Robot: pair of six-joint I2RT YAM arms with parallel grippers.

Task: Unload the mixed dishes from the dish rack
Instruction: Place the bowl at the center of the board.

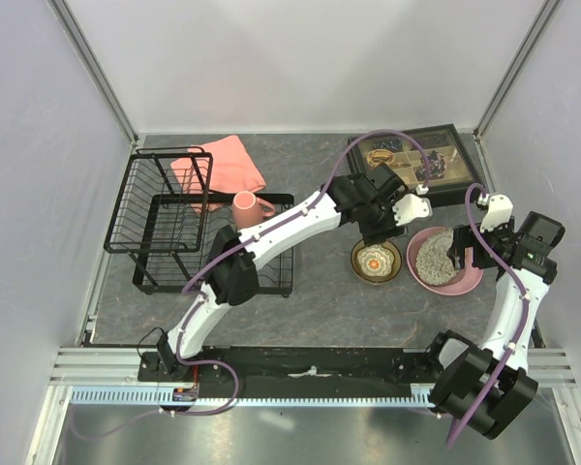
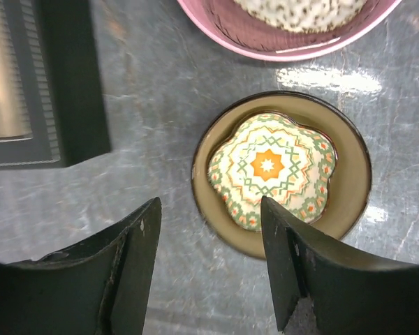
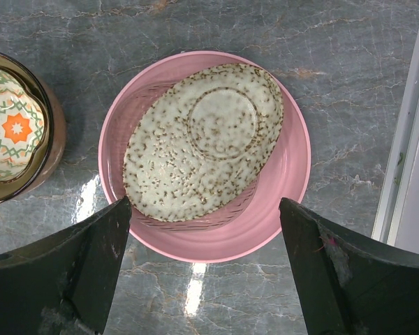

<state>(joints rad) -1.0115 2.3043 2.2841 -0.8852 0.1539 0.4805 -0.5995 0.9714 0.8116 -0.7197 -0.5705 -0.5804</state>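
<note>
**Three dishes on the table, mug in the rack**

We see the brown bowl (image 2: 279,171) upright on the table (image 1: 320,281), near the pink plate (image 3: 286,181) but not touching it. The grey bowl (image 3: 202,139) lies on the plate. The mug (image 1: 247,206) sits on the flat base of the rack (image 1: 160,208), next to the left arm. Our left gripper (image 2: 209,202) hovers over the brown bowl's rim, fingers spread to either side of it and gripping nothing. Our right gripper (image 3: 204,209) hangs above the plate, fingers wide apart and empty. At the back lie a cloth (image 1: 228,165) and a tray (image 1: 416,160).
</note>
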